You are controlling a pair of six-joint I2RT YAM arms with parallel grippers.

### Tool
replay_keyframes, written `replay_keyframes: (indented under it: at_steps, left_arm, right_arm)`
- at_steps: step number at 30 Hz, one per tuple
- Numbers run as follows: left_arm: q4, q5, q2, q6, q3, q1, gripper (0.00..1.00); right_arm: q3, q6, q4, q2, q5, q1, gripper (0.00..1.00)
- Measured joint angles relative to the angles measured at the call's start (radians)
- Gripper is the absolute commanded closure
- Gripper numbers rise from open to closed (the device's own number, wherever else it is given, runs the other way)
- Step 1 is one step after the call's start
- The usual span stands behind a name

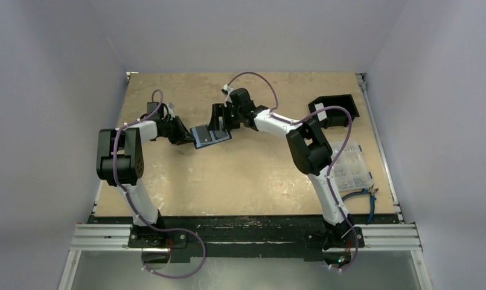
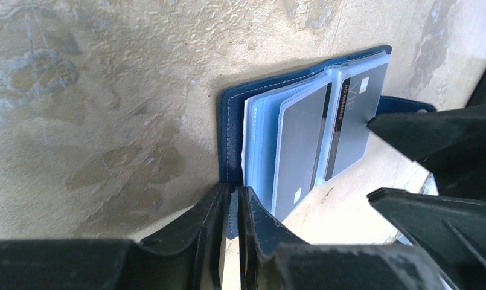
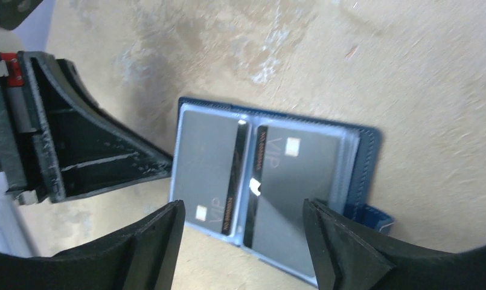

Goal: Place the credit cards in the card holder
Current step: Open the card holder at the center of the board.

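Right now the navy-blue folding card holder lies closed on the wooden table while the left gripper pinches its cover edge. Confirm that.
Wrong in one respect: the navy-blue folding card holder lies open, not closed, with grey cards showing inside, as the right wrist view shows. The left gripper does pinch its cover edge.

Table: was a pale wood-like board, matt, rough and blotched with stains.
Card holder: had a navy leather-like cover, smooth with a low sheen, pale stitching along the edge. Its sleeves were clear plastic, glossy.
Cards: were grey plastic, smooth and shiny, each with a black stripe.
Left gripper: was black plastic, matt, finely ridged.
Box: was clear plastic.
Rail: was bare silvery metal.
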Motion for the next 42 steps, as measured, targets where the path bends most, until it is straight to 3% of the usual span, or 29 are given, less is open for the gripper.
replay_keyframes:
  at_steps: [5,10,14,24,42]
  left_arm:
    - [0.001,0.003,0.000,0.002,0.000,0.000,0.83]
    - [0.002,0.004,0.000,0.003,0.000,0.000,0.83]
    - [0.002,0.004,0.000,0.003,0.000,0.000,0.83]
    - [0.004,0.005,0.000,0.003,-0.001,0.000,0.83]
    - [0.007,0.007,0.000,0.003,-0.002,0.000,0.83]
  right_arm:
    - [0.067,-0.157,-0.082,0.000,0.191,0.043,0.07]
    - [0.091,-0.344,-0.109,0.000,0.465,0.192,0.07]
    - [0.091,-0.441,-0.110,0.000,0.572,0.294,0.09]
    - [0.195,-0.507,-0.128,0.045,0.626,0.272,0.13]
    - [0.203,-0.555,-0.155,0.090,0.630,0.287,0.10]
